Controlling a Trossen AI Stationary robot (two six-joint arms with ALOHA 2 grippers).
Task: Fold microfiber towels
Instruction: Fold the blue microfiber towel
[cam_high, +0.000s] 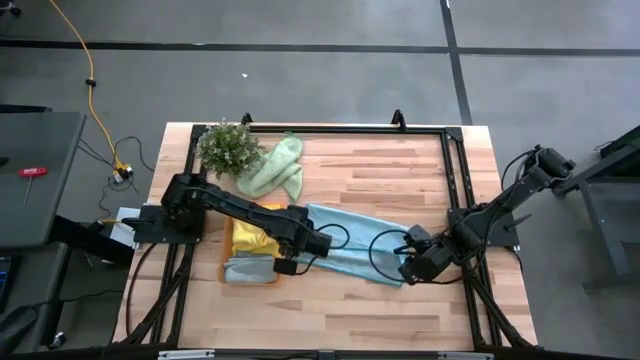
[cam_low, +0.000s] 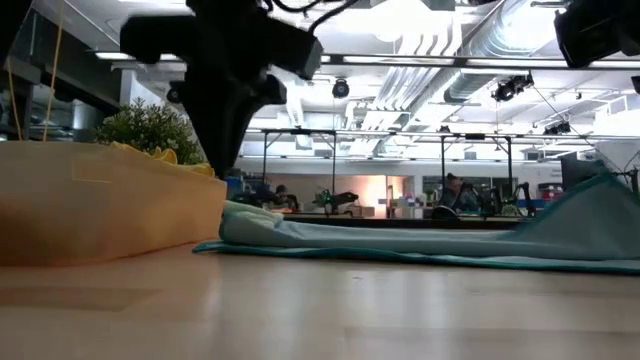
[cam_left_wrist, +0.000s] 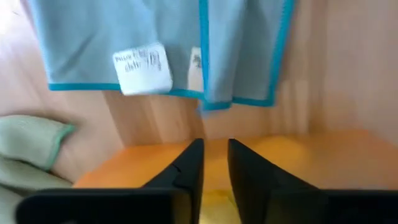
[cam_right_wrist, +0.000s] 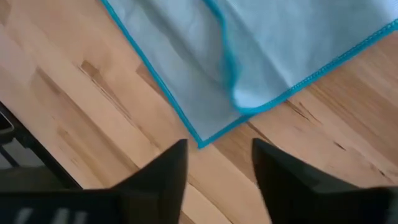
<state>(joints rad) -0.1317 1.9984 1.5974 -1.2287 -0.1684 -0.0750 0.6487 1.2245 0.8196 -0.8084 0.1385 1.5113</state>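
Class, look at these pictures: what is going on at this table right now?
A two-armed robot is folding microfiber towels. A light blue towel lies spread on the wooden table between the arms. The left gripper is at its left end and the right gripper at its right end; both have their fingers apart, with nothing held. A yellow towel and a grey one sit in the orange tray, and a pale green towel lies beside the small plant.

Plant (cam_high: 229, 147), orange tray (cam_high: 228, 262), table (cam_high: 400, 320)
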